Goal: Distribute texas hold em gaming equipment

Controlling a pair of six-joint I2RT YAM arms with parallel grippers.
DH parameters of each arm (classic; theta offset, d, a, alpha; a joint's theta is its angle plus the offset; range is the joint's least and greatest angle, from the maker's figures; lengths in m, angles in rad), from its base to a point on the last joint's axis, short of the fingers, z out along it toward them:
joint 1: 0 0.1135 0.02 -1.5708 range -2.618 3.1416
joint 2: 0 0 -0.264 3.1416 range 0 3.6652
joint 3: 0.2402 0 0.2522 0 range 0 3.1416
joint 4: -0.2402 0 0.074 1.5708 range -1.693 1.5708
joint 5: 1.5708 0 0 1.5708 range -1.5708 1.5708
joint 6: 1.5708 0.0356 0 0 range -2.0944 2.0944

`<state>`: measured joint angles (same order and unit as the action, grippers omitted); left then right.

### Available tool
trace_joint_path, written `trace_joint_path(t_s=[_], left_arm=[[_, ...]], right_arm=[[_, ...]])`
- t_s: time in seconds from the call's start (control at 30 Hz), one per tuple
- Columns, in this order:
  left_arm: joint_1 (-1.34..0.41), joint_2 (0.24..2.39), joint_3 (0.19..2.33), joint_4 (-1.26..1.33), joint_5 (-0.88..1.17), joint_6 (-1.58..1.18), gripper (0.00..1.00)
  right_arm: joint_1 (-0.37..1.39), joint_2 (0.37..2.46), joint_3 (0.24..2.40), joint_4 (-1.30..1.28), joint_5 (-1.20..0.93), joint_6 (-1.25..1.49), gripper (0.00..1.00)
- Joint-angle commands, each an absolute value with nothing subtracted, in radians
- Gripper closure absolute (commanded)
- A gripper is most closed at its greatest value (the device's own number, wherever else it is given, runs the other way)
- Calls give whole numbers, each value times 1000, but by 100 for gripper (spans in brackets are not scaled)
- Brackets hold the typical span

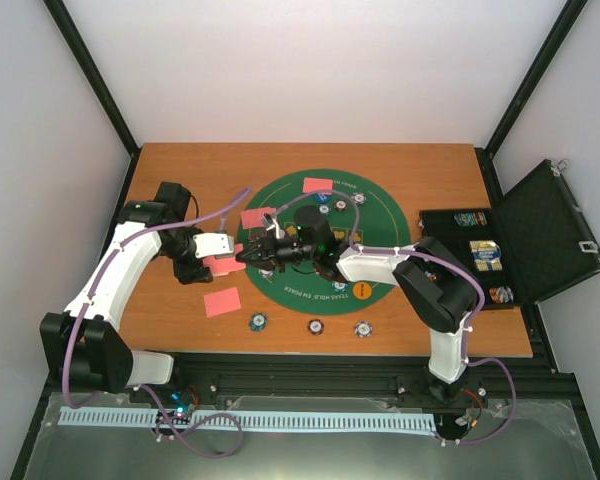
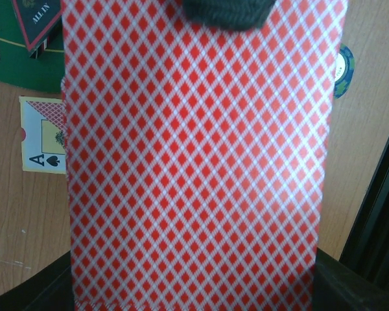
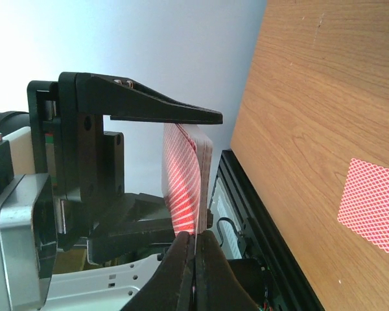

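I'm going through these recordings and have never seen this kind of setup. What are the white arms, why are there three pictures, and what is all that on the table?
The two white arms are robots bolted to the table's near edge. One picture looks down from above; the other two come from cameras on each wrist.

On the wooden table lie a round green felt mat, poker chips, loose red-backed cards and an open black case at the right.

The left gripper holds a deck of red-backed cards, which fills its wrist view. The right gripper has pinched the edge of one card from that deck, apparently to pull it off.
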<state>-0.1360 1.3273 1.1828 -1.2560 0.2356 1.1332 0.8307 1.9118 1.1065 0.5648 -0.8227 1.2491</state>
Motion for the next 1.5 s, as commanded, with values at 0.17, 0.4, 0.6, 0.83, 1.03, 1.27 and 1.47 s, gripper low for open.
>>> trace_joint_path(t_s=[0.17,0.4,0.6,0.83,1.03,1.27,1.47], left_arm=[[-138,1315,1190,-1248,232,1154,90],[-138,1315,1193,-1251,229,1152,90],[-138,1316,1197,-1255,235,1144,90],[-138,1329,1203,-1255,237,1127,90],[-138,1337,1215,-1259,240,1120,90],[-138,1336,1207,-1259,233,1120,90],[-138,1333,1213,-1260,248,1110,90]], right_arm=[[764,1822,1055,534,-837,1215,97],[583,1787,1087,306,-902,1041,97],[360,1961,1397,-108,-913,741,97],[221,2353,1903,-395,-864,617,97],[204,2614,2265,-551,-816,600,97],[190,2664,2356,-599,-746,602,86],[179,2552,2322,-697,-660,533,48]])
